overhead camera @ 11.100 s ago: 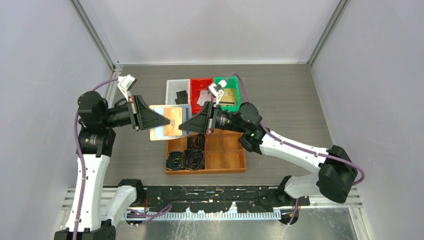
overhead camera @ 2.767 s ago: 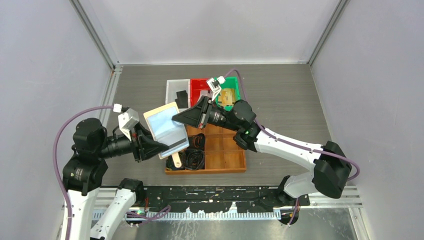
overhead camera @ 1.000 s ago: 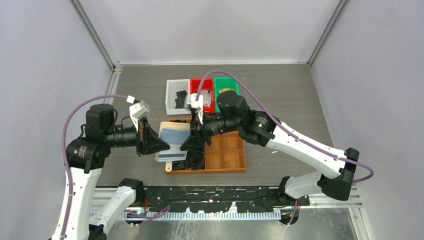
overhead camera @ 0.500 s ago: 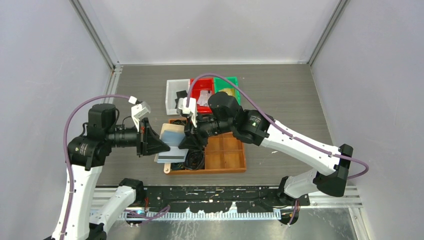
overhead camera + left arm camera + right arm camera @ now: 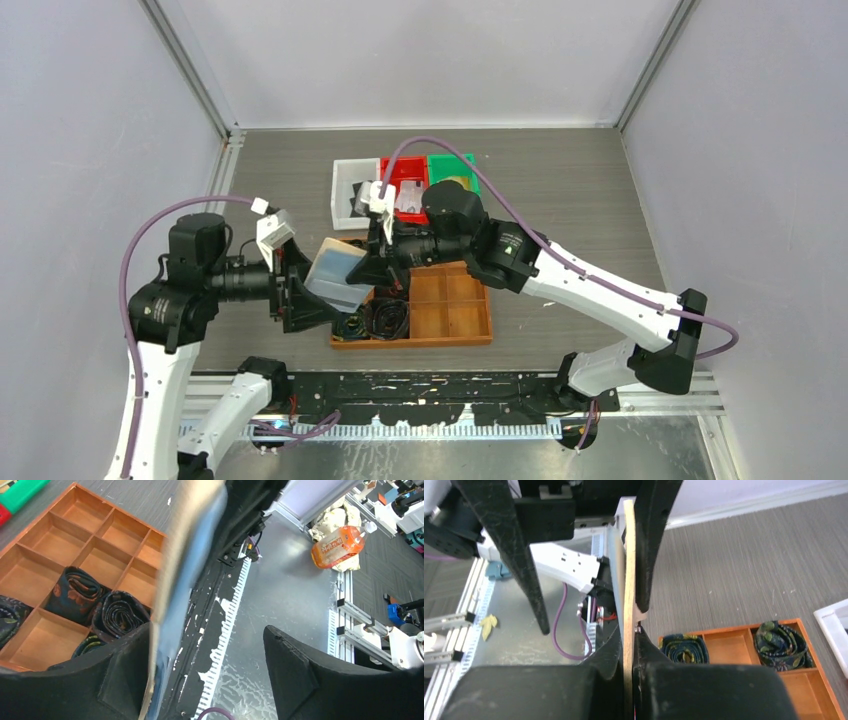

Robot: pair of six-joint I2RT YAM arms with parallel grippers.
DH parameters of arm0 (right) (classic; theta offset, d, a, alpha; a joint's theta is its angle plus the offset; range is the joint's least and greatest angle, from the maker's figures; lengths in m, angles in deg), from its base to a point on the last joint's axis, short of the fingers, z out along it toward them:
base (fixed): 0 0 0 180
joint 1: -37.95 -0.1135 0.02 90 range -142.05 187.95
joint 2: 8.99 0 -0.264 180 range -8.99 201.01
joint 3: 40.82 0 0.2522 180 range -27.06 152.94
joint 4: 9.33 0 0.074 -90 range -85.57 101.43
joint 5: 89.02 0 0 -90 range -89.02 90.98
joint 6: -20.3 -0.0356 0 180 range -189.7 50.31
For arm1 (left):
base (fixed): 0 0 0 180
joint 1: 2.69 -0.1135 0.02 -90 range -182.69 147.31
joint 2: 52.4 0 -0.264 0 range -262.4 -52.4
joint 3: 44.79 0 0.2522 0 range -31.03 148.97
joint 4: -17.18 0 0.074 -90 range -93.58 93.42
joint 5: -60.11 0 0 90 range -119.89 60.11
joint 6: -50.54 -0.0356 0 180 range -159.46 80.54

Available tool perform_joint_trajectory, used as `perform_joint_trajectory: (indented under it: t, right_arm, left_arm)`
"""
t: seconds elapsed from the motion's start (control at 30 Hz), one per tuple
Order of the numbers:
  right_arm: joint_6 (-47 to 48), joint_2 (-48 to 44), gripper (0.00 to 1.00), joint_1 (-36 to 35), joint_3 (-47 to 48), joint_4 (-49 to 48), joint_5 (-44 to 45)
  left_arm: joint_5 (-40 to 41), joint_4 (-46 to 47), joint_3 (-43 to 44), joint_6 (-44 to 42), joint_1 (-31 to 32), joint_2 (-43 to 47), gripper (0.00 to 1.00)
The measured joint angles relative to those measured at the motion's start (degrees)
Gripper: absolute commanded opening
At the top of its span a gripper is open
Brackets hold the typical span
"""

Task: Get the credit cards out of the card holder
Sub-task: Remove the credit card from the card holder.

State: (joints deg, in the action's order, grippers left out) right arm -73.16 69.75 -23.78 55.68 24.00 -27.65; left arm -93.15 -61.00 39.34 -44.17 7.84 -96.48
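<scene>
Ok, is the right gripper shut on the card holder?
Shut: right wrist view shows the right gripper pinching the card holder edge-on.

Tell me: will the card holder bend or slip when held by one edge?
Likely stiff: the card holder juts straight from the right gripper, pinched at one edge. Its smooth blue inside may slip. Edge-on it looks thin, probably light.

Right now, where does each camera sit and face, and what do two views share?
Top external: above and behind the bases, facing down; the left arm and right arm show, the card holder between them.
Left wrist: on the left arm, facing the wooden tray; its own open fingers show.
Right wrist: on the right arm, facing the left arm; its own fingers pinch the card holder.
Shared: both wrist views show coiled neckties.
</scene>
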Motion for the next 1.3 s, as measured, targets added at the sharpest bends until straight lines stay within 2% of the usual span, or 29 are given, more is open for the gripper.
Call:
perform_joint_trajectory:
  t: [0.1, 0.3, 0.37, 0.53, 0.57, 0.63, 0.7, 0.8, 0.87, 0.9, 1.13, 1.3]
  right_arm:
    - [-4.76, -1.73, 0.01, 0.87, -3.56, -7.74, 0.2]
    - [-15.98, -6.75, 0.01, 1.81, -13.66, -24.72, 0.68]
    - [-19.17, -7.58, 0.01, 1.81, -16.2, -29.83, 1.57]
    - [-26.4, -9.27, 0.01, 1.57, -23.56, -42.64, 4.46]
    - [-27.26, -9.27, 0.03, 1.4, -24.48, -44.28, 5.2]
    - [-28.5, -9.29, 0.2, 1.03, -25.83, -46.66, 6.62]
    - [-29.33, -9.51, 0.31, 0.81, -26.58, -48.02, 7.67]
    - [-28.7, -10.47, 0.45, 0.72, -26.58, -46.75, 7.98]
    - [-26.18, -11.02, 0.55, 0.72, -24.57, -41.81, 6.95]
    - [-24.94, -10.93, 0.56, 0.72, -22.97, -39.34, 6.27]
    - [-10.51, -6.6, 0.53, 0.72, -5.81, -16.0, 1.09]
    - [-4.2, -2.73, 0.51, 0.72, -2.12, -6.21, 0.72]
  left_arm:
    - [-0.85, 1.44, -0.15, 1.77, 0.0, 1.73, 0.73]
    - [-1.16, 11.23, -4.55, 10.58, 0.0, 6.75, 0.47]
    - [-0.68, 14.08, -5.66, 13.55, 0.0, 7.74, 0.42]
    - [2.01, 20.65, -6.91, 20.46, 0.02, 8.41, 0.15]
    - [2.86, 21.73, -7.19, 21.79, 0.02, 8.61, 0.1]
    - [4.35, 23.12, -7.48, 23.43, 0.02, 9.01, 0.06]
    - [5.18, 23.65, -7.58, 23.93, 0.09, 9.31, 0.02]
    - [6.51, 23.02, -7.48, 21.97, 0.09, 9.27, 0.02]
    - [7.19, 20.79, -6.8, 18.99, 0.09, 8.63, 0.02]
    - [7.52, 19.43, -6.29, 17.33, 0.09, 8.11, 0.01]
    - [9.27, 7.21, -0.63, 3.89, 0.09, 0.96, 0.03]
    - [9.27, 2.29, 0.39, -0.92, 0.09, -0.33, 0.03]
